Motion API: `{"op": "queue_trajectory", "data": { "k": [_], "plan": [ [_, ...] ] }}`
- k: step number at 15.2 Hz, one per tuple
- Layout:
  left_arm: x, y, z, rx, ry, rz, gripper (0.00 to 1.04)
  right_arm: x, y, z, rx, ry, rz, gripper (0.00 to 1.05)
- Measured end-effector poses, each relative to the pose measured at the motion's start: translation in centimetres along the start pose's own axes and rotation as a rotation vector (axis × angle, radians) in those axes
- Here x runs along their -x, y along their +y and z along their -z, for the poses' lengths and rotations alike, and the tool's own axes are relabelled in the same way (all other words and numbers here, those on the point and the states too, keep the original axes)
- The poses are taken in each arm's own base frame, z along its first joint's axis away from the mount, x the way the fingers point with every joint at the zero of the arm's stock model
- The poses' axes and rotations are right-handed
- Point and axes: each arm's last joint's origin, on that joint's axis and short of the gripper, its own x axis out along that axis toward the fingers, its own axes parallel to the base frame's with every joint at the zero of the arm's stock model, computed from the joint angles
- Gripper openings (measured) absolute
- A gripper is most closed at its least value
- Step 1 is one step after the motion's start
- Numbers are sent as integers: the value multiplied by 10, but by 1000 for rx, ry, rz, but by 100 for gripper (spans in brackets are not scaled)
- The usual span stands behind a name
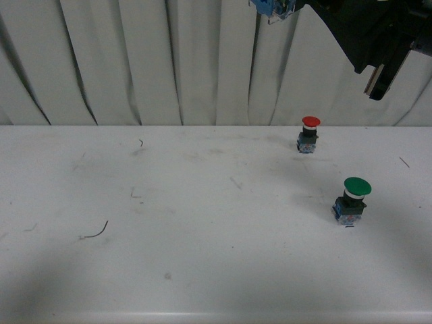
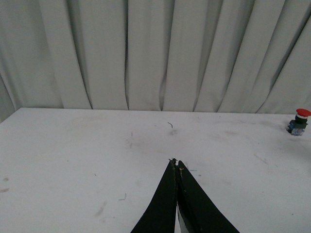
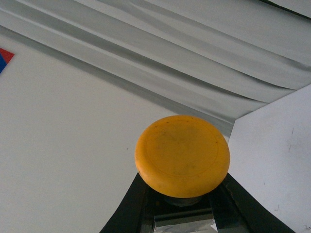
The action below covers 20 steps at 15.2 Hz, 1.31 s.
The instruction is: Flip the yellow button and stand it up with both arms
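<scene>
Half done, I think: right tool [image 3: 183,209] grips the yellow button [image 3: 182,155] high at one o'clock, left tool [image 2: 176,165] pinched closed, empty, standing it on the table [image 1: 202,236] is left.

left pincer [image 2: 175,163]: tips pressed together, nothing between, over desk [image 2: 73,160] | red button [image 2: 300,121]: upright, well ahead, off to one side | curtain [image 2: 146,53]: beyond desk

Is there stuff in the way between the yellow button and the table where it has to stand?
Nothing visible is. The right tool holds the yellow button up in the air, and the table has bare space. The red button and green button stand off to the right.
</scene>
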Motion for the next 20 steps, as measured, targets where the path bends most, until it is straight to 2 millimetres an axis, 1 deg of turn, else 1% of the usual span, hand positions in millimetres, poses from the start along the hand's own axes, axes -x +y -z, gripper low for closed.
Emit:
{"op": "queue_trajectory", "data": {
  "k": [12,13,14,15,16,20],
  "plan": [
    [16,0,-1,0,-8,0,2,-1,0,-1,3,1,-3,27],
    [21,0,4,0,36,-1,2,-1,0,-1,3,1,-3,27],
    [26,0,3,0,4,0,2,-1,-1,0,2,2,-2,27],
    [26,0,0,0,-7,-1,2,-2,-2,0,-2,4,3,27],
    [26,0,3,0,10,-1,2,-3,-2,2,-3,11,0,27],
    [26,0,3,0,5,0,2,-4,-2,3,11,14,-2,27]
  ]
}}
